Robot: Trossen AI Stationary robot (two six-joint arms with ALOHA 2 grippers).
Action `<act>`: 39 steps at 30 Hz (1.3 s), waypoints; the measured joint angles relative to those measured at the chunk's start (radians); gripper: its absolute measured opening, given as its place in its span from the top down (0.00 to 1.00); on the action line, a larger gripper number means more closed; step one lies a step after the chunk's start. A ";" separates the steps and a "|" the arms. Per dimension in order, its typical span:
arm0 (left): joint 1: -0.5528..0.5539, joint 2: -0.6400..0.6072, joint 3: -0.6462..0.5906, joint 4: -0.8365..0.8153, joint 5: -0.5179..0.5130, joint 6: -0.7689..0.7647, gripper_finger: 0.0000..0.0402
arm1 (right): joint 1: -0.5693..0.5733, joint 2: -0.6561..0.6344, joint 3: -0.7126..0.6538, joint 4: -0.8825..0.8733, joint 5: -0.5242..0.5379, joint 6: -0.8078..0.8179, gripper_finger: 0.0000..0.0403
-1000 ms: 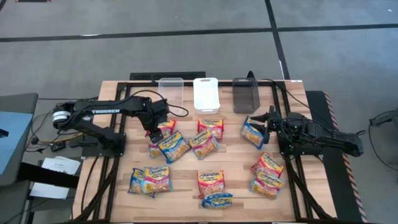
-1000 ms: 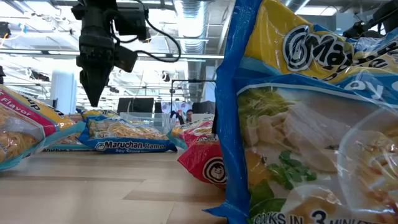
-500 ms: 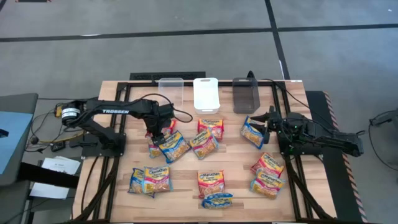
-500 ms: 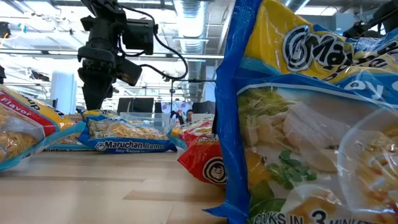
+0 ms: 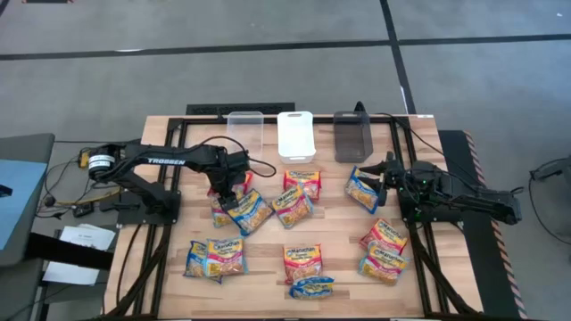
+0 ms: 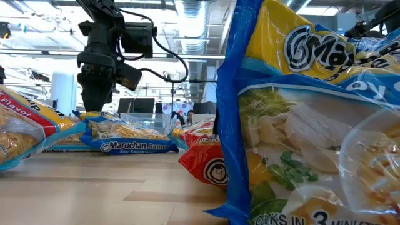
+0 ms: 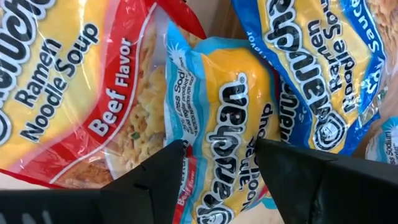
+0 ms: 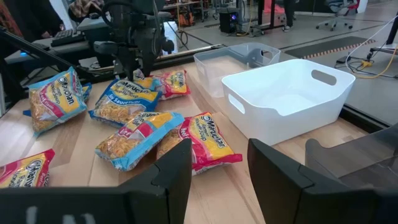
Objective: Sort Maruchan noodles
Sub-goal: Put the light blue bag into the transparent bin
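Wooden counter held scattered Maruchan noodles. Left hand had dropped from above onto the left-centre cluster, fingers spread either side of a light-blue packet, nothing gripped yet; pick looked imminent. Right hand waited open near the grey bin.

Wood-grain table bearing yellow-orange Maruchan noodles trimmed in blue, light blue or pink-red; one red-banded packet carries white "Beef Flavor" lettering, beside a light-blue-edged packet and a dark-blue-edged packet. At the table's far edge stand a clear bin, a white bin and a grey bin. Both arms are dark, the left arm marked with white lettering.
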State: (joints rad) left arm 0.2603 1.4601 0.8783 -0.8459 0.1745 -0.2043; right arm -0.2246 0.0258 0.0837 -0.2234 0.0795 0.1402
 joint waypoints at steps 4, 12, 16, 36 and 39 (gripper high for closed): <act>0.000 0.000 0.000 0.000 -0.003 0.000 0.55 | 0.000 0.000 0.000 0.000 0.000 0.000 0.55; -0.001 0.000 0.000 0.002 -0.023 0.014 0.77 | 0.000 0.000 0.000 0.000 0.000 0.000 0.55; -0.001 0.000 0.000 0.008 -0.022 0.024 0.91 | 0.000 0.000 0.000 0.000 0.000 0.000 0.55; -0.043 -0.003 0.027 -0.001 -0.041 0.023 1.00 | 0.000 0.000 0.000 0.000 0.000 0.000 0.55; -0.068 -0.003 0.043 -0.001 -0.077 0.019 1.00 | 0.000 0.000 0.000 0.000 0.000 0.000 0.55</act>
State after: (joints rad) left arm 0.1919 1.4575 0.9213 -0.8472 0.0973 -0.1848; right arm -0.2247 0.0260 0.0838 -0.2234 0.0795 0.1402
